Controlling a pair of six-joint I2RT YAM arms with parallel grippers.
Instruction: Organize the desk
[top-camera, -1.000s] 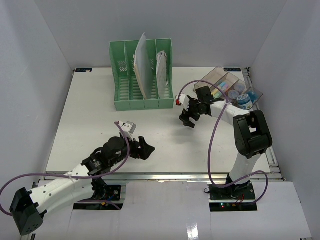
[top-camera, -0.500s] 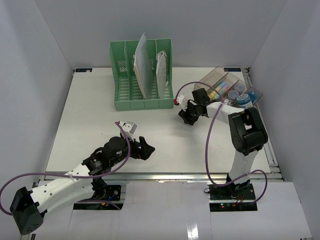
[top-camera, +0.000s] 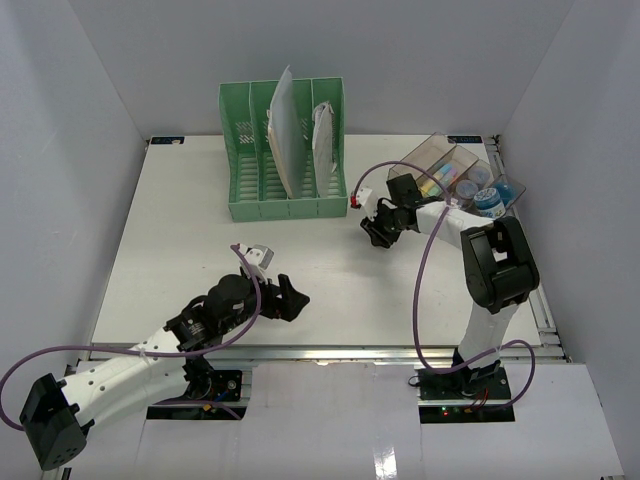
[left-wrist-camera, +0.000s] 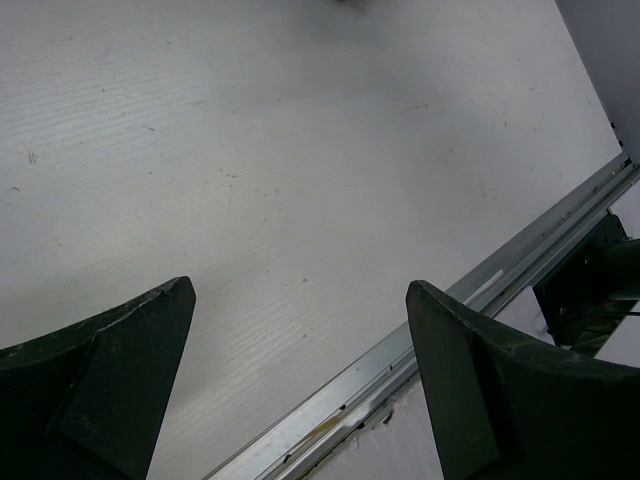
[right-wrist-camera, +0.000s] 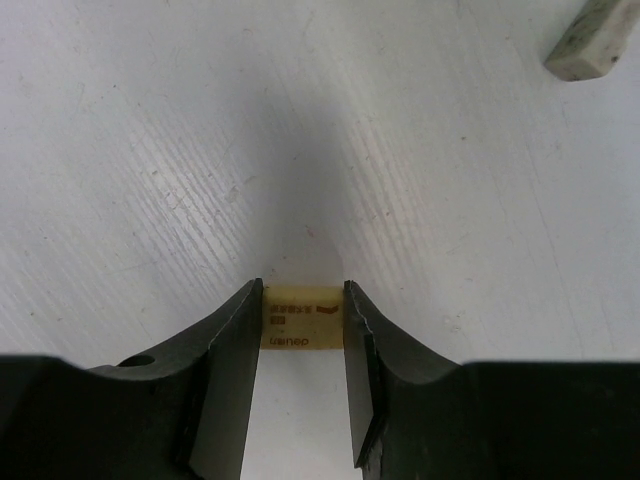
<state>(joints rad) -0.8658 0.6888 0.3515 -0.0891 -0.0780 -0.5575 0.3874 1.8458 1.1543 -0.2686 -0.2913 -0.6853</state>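
The desk (top-camera: 180, 230) is a wide white tabletop. In the right wrist view a small yellow block (right-wrist-camera: 303, 319) with brown print lies flat on it, and my right gripper (right-wrist-camera: 303, 312) is shut on it, both fingers touching its sides. From above, the right gripper (top-camera: 372, 232) points down just right of the green rack, hiding the block. My left gripper (top-camera: 290, 298) hovers low over the desk near its front edge. Its jaws stand wide apart in the left wrist view (left-wrist-camera: 300, 300), nothing between them.
A green slotted file rack (top-camera: 285, 150) with papers stands at the back. A clear brown compartment tray (top-camera: 460, 170) with small items sits at the back right. A small whitish piece (right-wrist-camera: 592, 45) lies beyond the yellow block. The metal rail (left-wrist-camera: 480, 290) runs along the front edge.
The right gripper has stayed low over the desk and closed its fingers from wide open onto the yellow block. The left arm has not moved.
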